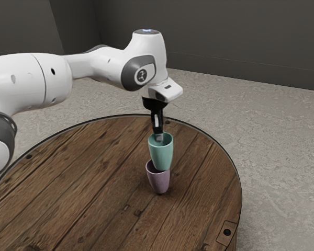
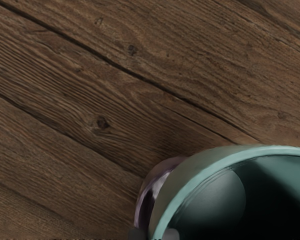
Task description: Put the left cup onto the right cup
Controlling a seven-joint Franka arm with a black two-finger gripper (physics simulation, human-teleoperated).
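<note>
Green cup: held above purple cup, slightly tilted.
Purple cup: upright on wooden surface.
End effector: seemingly clamped on green cup's rim.

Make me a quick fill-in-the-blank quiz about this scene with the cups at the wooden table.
The scene holds ____ cups. The lower cup is coloured ____. The gripper is at the ____ of the green cup.
Missing words: two; purple; rim.
</note>
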